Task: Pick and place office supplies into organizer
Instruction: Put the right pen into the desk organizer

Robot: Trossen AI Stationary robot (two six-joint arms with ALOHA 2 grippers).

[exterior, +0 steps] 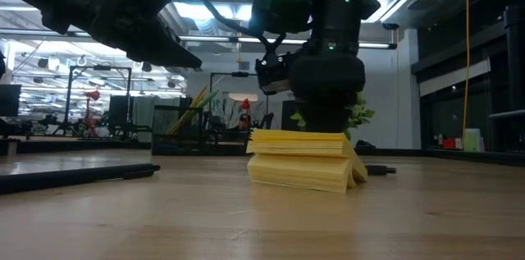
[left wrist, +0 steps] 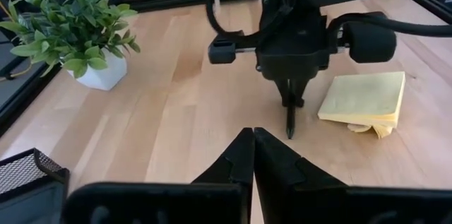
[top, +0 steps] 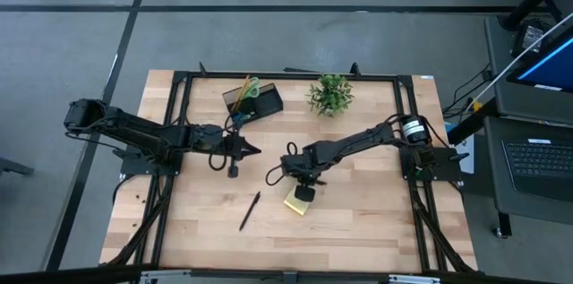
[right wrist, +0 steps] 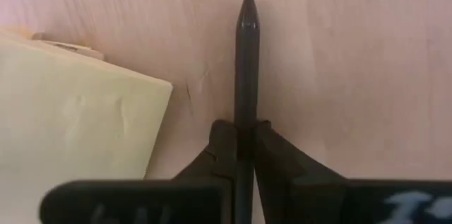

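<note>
My right gripper (top: 304,180) points down at the table's middle, shut on a black pen (right wrist: 246,61), right beside the yellow sticky-note pad (top: 298,202), which lies flat on the wood with some lower sheets curled out. A second black pen (top: 250,210) lies flat on the table nearer the front. The black organizer (top: 253,102) stands at the back with green-handled scissors and a pencil sticking up out of it. My left gripper (top: 251,149) hovers shut to the left of the right one, holding nothing. My right gripper pinches the black pen's barrel (right wrist: 246,128) between its two fingers, some way back from the tip (right wrist: 247,3). The fingers come from above, pointing down, and lie across the pen. The pen runs level along the wood beside the pad's edge (right wrist: 166,111); whether it still rests there I cannot tell.
A small potted plant (top: 329,94) stands at the back, right of the organizer. The black frame rails (top: 179,96) run along the table's left, right and far sides. Bare wood lies along the front and at the front right.
</note>
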